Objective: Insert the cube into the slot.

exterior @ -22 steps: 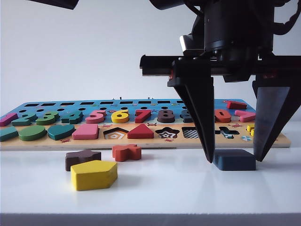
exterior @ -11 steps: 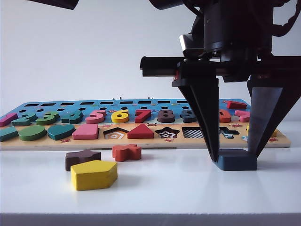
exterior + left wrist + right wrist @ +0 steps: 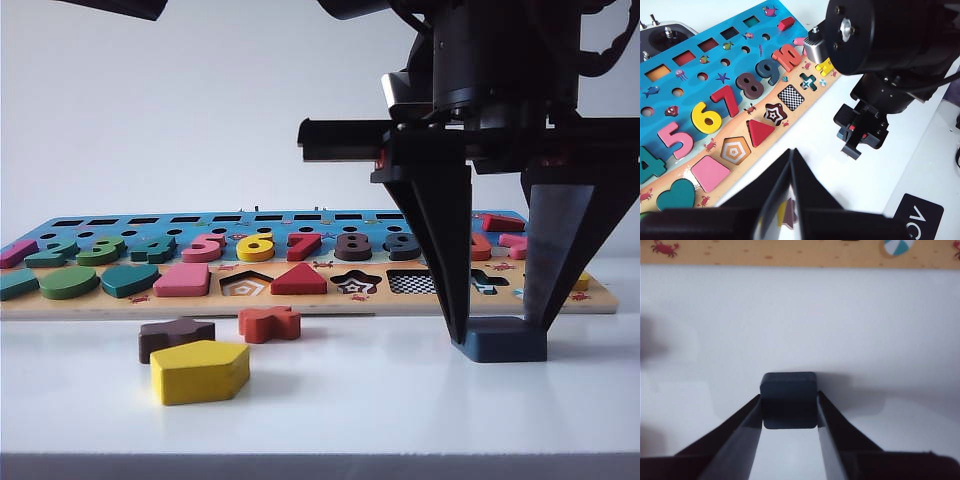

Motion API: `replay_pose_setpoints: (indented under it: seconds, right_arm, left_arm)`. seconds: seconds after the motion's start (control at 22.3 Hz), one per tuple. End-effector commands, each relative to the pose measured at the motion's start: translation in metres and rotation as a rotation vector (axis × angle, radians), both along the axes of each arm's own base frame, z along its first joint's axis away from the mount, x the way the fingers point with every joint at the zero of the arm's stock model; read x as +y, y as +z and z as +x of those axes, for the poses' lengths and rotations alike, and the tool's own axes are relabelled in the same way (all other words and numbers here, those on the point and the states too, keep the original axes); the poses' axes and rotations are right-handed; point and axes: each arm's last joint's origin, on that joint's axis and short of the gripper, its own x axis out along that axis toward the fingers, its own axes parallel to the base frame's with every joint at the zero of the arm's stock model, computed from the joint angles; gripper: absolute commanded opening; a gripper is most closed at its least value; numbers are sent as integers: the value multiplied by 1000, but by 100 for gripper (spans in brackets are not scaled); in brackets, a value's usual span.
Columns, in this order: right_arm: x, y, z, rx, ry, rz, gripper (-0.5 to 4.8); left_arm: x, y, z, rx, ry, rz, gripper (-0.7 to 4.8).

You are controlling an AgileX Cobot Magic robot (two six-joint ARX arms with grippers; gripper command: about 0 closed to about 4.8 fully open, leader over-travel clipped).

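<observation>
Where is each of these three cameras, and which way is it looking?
Exterior view: low at the table's edge, facing the puzzle board; the right pincer straddles the cube.
Left wrist view: on the left arm, high, looking down at the board's slot; its shut left pincer and the right arm show.
Right wrist view: looks down between its fingers pressing the cube.
Exterior and right wrist share the cube.

Cube: matt navy painted wood
Puzzle board: pale wood, printed glossy top
Table: smooth white, slightly reflective
Right end effector: matt black plastic fingers
</observation>
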Motion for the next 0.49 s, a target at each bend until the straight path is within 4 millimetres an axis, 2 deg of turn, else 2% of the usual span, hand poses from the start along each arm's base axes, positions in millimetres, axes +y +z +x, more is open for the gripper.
replay_pose_setpoints:
  seconds: [0.04, 0.27, 0.49]
  right_arm:
    - [2, 6, 2, -43, -7, 46, 111]
    - [-4, 28, 3, -147, 5, 159, 98]
    - [-19, 53, 4, -263, 54, 232, 92]
  left_arm:
    - [0, 3, 0, -15, -1, -11, 17]
    - [0, 3, 0, -16, -1, -11, 17]
    - [0, 3, 0, -16, -1, -11, 17]
